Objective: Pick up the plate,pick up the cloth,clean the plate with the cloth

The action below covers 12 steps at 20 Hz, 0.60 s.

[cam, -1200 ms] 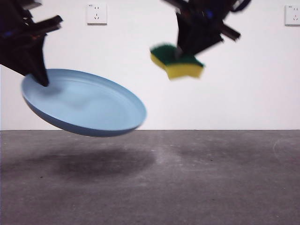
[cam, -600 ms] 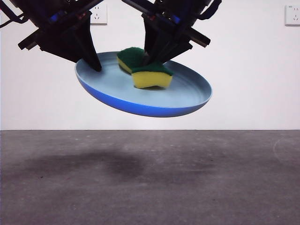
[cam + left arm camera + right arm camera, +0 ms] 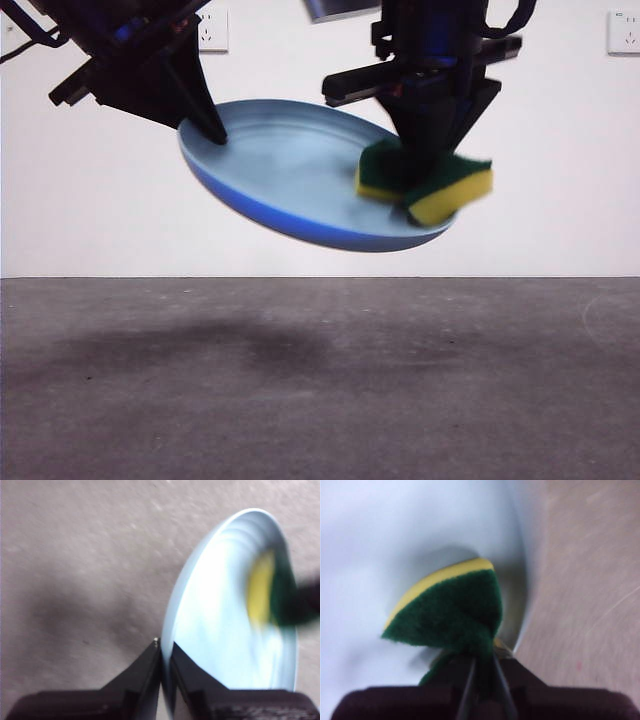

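- The left gripper (image 3: 215,132) pinches only the rim of the plate (image 3: 290,170), held tilted high over the table (image 3: 320,380). A hard push could make it slip out.
- The right gripper (image 3: 425,170) squeezes the sponge (image 3: 430,185) against the low edge. It looks partly over the rim, though blur hides that, and could slide off.
- Half a second ago the sponge sat mid-plate.

Round light-blue plastic plate (image 3: 290,185), smooth with a soft sheen. Yellow foam sponge (image 3: 430,185) topped by fuzzy dark-green scouring layer. Matt, grainy grey table (image 3: 320,390).
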Tool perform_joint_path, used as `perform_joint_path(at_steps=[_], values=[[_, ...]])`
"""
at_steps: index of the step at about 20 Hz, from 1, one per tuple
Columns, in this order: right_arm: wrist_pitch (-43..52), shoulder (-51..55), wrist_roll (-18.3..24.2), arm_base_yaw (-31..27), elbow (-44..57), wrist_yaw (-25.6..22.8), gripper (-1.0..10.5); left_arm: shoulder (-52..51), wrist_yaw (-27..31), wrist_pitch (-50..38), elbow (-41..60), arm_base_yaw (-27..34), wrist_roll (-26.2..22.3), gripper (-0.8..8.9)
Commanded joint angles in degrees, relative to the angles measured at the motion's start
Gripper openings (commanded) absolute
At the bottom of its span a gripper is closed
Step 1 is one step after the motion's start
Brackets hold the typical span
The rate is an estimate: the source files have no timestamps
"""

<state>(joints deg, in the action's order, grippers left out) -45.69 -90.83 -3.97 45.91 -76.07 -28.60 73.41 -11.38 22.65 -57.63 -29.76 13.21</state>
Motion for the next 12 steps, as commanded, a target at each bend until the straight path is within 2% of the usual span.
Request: perform_joint_path(at_steps=[1, 3, 4, 6, 7, 10, 12], values=[[9.09, 0.13, -0.72, -1.05, 0.24, 6.27, -0.2, -0.2, -4.22, -0.76, 0.13, -0.55, 0.74, -0.08], [12.24, 0.13, -1.01, -1.55, 0.24, 13.84, -0.2, -0.2, -4.17, -0.83, 0.13, -0.55, 0.74, -0.08], [13.73, 0.09, -2.14, -1.62, 0.24, 20.59, -0.2, -0.2, -4.13, -0.98, 0.13, -0.55, 0.74, -0.08], [13.33, 0.07, -3.76, -0.74, 0.24, 30.51, -0.2, -0.2, -3.87, -2.16, 0.13, -0.52, 0.94, -0.08], [12.04, 0.07, -3.72, 0.22, 0.24, 32.92, -0.2, -0.2, -3.65, -2.97, 0.13, -0.44, 1.79, -0.08], [2.69, 0.09, -2.03, 2.56, 0.24, 30.86, -0.2, -0.2, -3.72, -5.22, 0.13, 0.24, 2.25, -0.08], [-5.22, 0.09, -1.99, 2.56, 0.24, 21.16, -0.2, -0.2, -3.67, -4.92, 0.13, 0.81, 2.19, -0.08]])
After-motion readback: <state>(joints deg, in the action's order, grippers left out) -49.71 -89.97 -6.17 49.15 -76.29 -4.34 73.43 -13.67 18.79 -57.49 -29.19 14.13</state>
